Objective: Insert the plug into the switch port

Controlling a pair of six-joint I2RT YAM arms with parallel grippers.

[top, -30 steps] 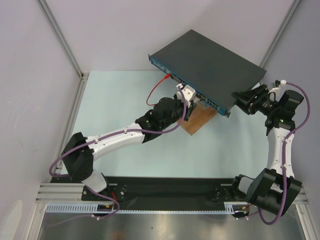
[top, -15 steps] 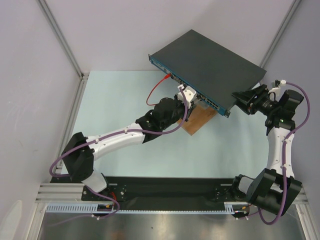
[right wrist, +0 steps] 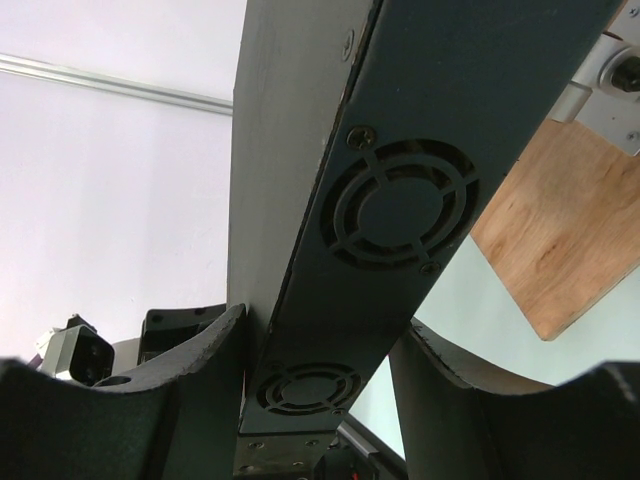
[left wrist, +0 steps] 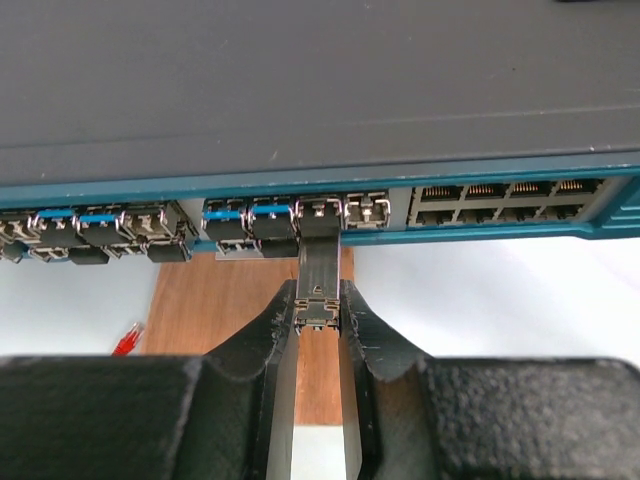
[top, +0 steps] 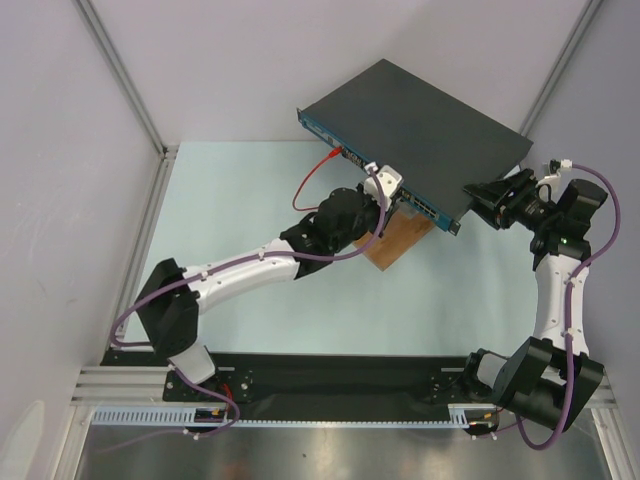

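The switch (top: 415, 125) is a flat dark-grey box resting tilted on a wooden board, its blue front face (left wrist: 400, 185) showing a row of sockets. My left gripper (left wrist: 320, 303) is shut on the plug (left wrist: 320, 262), a slim grey metal module. The plug's front end sits in the mouth of a socket (left wrist: 320, 212) near the middle of the row. In the top view the left gripper (top: 384, 193) is right at the front face. My right gripper (right wrist: 320, 350) is shut on the switch's end wall with fan grilles (right wrist: 400, 210), at its right end (top: 482, 200).
The brown wooden board (top: 396, 240) lies under the switch's front edge and shows below the sockets (left wrist: 235, 310). A red cable (top: 312, 178) runs from a socket further left, its red end visible (left wrist: 127, 340). Grey walls and metal rails enclose the pale table (top: 240, 210).
My left arm has stretched right and toward the switch, carrying the plug up to the socket row. The right arm and the switch have not moved.
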